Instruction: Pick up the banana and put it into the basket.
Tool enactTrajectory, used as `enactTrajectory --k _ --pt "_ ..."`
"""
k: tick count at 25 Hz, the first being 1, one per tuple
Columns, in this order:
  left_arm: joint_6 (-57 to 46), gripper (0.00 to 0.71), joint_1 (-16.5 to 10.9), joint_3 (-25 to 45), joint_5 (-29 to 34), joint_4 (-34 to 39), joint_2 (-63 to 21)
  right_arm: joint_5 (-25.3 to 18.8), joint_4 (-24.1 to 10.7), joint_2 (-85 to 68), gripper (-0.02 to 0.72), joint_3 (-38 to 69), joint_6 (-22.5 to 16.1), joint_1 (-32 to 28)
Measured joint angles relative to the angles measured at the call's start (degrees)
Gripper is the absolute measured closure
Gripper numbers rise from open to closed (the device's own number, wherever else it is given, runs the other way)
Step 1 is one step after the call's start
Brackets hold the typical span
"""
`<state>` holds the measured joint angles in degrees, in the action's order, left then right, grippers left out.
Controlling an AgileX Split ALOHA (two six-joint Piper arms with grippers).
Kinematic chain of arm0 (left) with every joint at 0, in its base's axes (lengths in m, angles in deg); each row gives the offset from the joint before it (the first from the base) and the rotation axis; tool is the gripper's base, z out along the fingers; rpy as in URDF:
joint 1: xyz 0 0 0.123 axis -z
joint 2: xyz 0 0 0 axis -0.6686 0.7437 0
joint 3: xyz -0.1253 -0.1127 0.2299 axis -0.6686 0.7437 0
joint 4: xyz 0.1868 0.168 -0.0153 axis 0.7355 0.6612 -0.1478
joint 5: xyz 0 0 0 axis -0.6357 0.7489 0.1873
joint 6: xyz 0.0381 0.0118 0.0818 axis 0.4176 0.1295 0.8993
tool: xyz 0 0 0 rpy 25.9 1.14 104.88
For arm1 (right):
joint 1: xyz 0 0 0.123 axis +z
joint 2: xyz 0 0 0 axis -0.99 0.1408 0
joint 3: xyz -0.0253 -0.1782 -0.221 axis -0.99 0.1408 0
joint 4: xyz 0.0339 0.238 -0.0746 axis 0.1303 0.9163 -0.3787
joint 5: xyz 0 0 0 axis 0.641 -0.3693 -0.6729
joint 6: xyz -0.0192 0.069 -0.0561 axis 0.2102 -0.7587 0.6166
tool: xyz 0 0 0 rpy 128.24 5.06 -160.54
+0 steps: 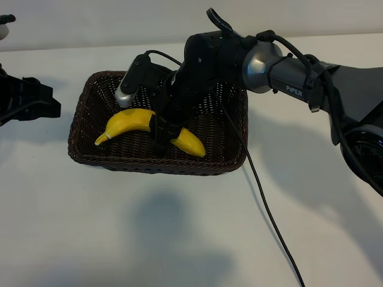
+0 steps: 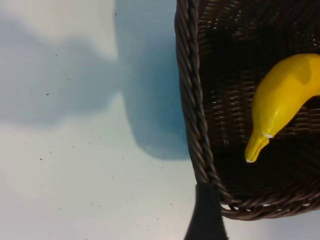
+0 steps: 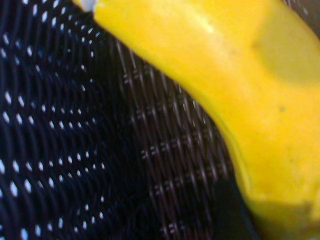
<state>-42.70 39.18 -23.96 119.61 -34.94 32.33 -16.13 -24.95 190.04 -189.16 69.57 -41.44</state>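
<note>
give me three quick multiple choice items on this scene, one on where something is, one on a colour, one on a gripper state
1. Where is the curved bright-yellow banana?
A. on the white table
B. inside the dark-brown woven wicker basket
C. balanced on the rim

2. What colour is the table?
A. white
B. green
C. black

3. What is the right gripper doing?
A. parked away from the basket
B. shut empty
C. closed around the banana's middle

Answers: 1 B, wicker surrounds the banana in every view. 2 A, bare white surface around the basket. 3 C, black fingers straddle the banana inside the basket; the left gripper sits idle at the table's left edge.
</note>
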Motion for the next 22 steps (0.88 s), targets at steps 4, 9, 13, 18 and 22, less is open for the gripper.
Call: enactTrajectory --k 4,9,13,18,22 --pt "0.0 0.141 0.0 0.0 -0.12 0.0 0.0 0.01 -0.26 0.0 0.265 -0.14 -0.54 0.0" --pt "0.0 0.141 0.0 0.0 -0.24 0.0 0.0 -1.44 -0.49 0.0 0.052 -2.4 -2.69 0.0" --pt "0.0 0.141 0.0 0.0 -0.31 0.05 0.0 -4.07 -2.41 0.0 -0.018 -5.16 -5.39 0.0" --pt "0.05 0.141 0.0 0.0 -0.35 0.05 0.0 -8.47 -7.72 0.0 -0.002 -9.4 -11.3 0.0" --pt "0.11 0.141 0.0 0.0 -0.53 0.05 0.0 -13.01 -11.57 0.0 0.019 -12.13 -14.27 0.0"
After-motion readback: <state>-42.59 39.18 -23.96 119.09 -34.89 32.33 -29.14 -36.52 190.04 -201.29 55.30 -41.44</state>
